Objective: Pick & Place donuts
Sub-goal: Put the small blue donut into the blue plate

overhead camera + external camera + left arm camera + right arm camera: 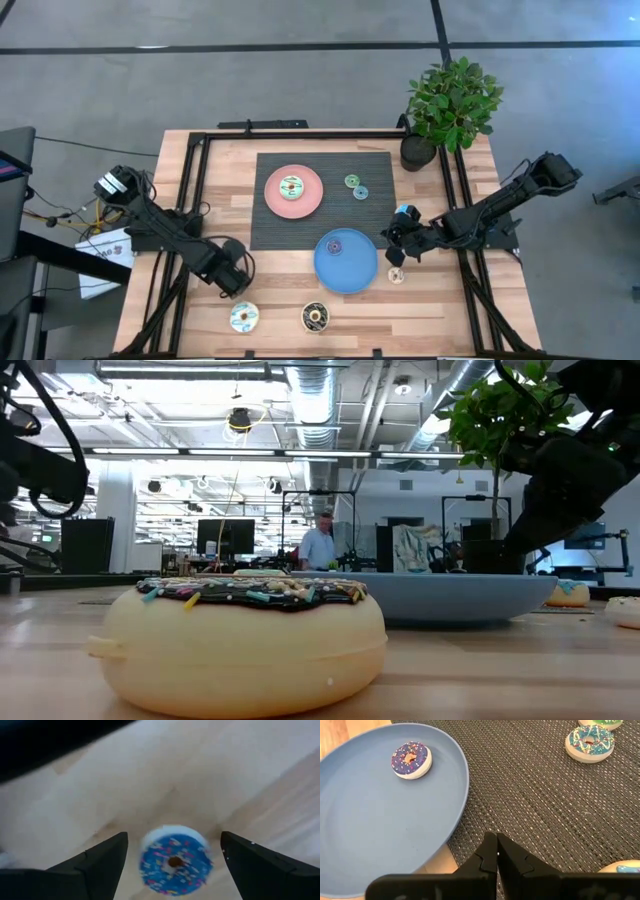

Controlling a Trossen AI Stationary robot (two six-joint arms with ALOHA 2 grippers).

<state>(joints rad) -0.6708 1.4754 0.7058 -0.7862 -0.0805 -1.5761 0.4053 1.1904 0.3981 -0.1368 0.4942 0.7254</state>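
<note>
The left hand (236, 284) hangs low over the near-left part of the light wooden tabletop (430, 310), its two dark fingers (95, 865) spread wide apart and holding nothing. Between them in the left wrist view lies a small ring donut with blue icing and coloured sprinkles (175, 860) (244, 317), flat on the wood; from above it is hidden beneath that hand.

The right hand (396, 245) rests near the right rim of the round blue plate (330, 275), above the edge of the dark woven mat (270, 230). Its fingers (487, 857) are pressed tightly together with nothing between them.

On the blue plate lies a small purple-iced donut (335, 244), close to the far rim. The round pink plate (275, 200) carries a larger green-iced donut (291, 186). On the mat to the right of it lie a small green donut (352, 181) and a small blue one (361, 192), just beside each other. A cream donut (397, 275) sits on the wood near the blue plate's right edge, and a dark-brown-iced donut with sprinkles (314, 317) lies near the front edge of the tabletop, filling the foreground of the low view (245, 645).

A potted green plant (450, 105) stands at the far right corner.
</note>
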